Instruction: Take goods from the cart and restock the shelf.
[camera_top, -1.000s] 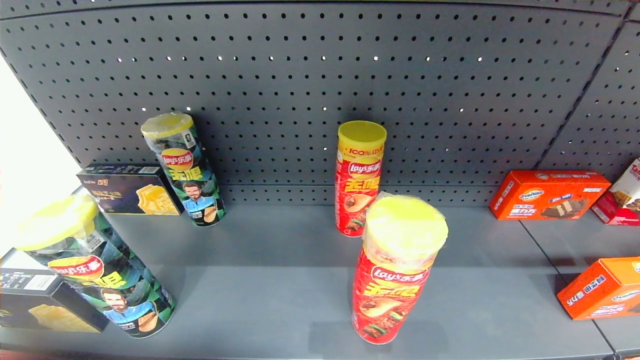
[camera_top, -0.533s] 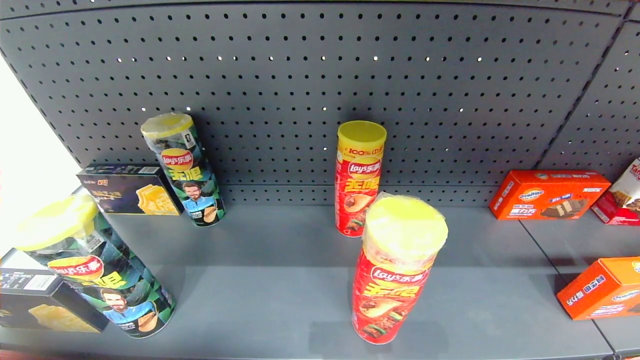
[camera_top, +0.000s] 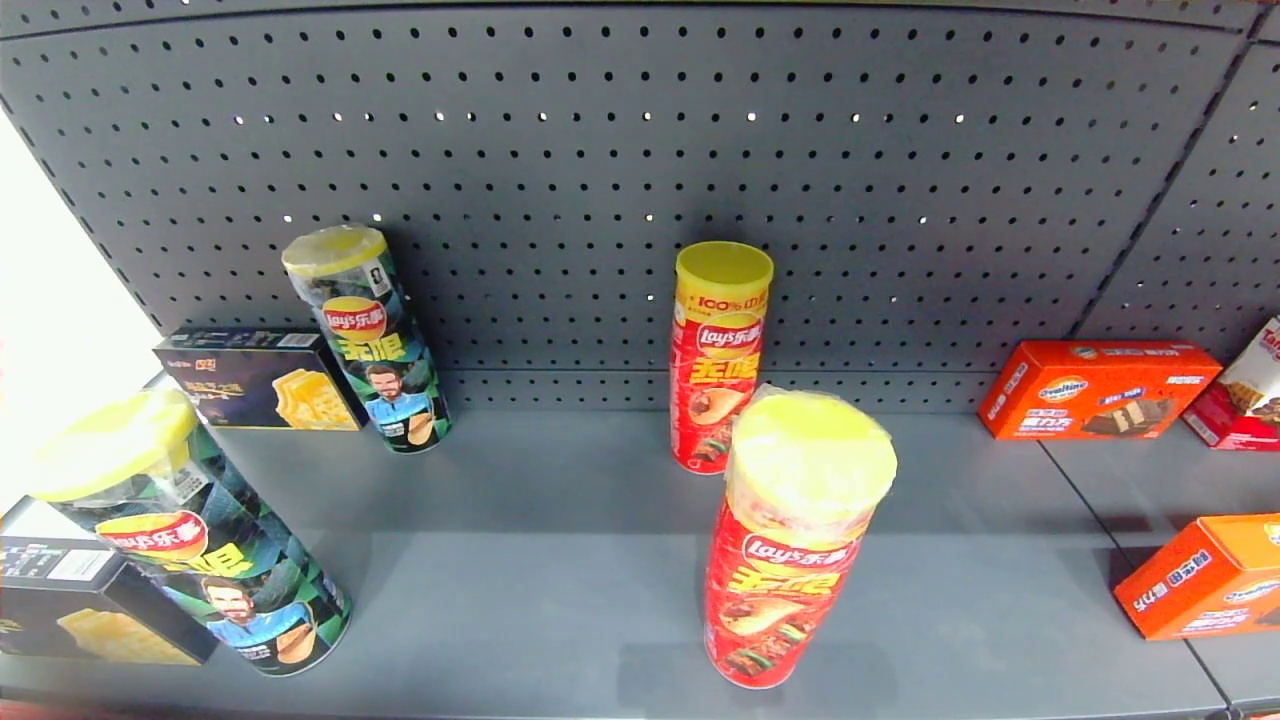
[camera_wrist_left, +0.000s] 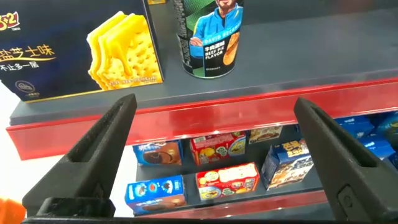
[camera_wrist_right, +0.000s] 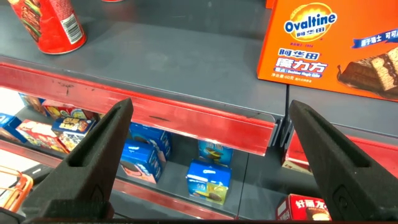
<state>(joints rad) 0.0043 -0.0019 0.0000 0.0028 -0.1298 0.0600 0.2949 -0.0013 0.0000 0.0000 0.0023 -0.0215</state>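
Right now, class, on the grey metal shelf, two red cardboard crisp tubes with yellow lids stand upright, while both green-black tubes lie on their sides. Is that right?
No: the head view shows the rear green-black tube and the front green-black tube standing too. The rest holds.

The shelf (camera_top: 560, 560) is plain mid-grey, and its back panel (camera_top: 600, 150) is a darker grey peppered with an even grid of small holes. Near centre, the rear red tube (camera_top: 718, 370) and the front red tube (camera_top: 790, 560) at six o'clock have yellow lids and yellow lettering. At ten and eight o'clock, the rear green tube (camera_top: 375, 345) and the front green tube (camera_top: 200, 550) show green-and-black patches under yellow lids. The dark boxes (camera_top: 255, 380) carry yellow cracker pictures. At three o'clock the orange boxes (camera_top: 1095, 388) glow bright. The shelf lip (camera_wrist_left: 186, 112) is glossy red, and the left hand (camera_wrist_left: 214, 102) and right hand (camera_wrist_right: 210, 104) are matte black
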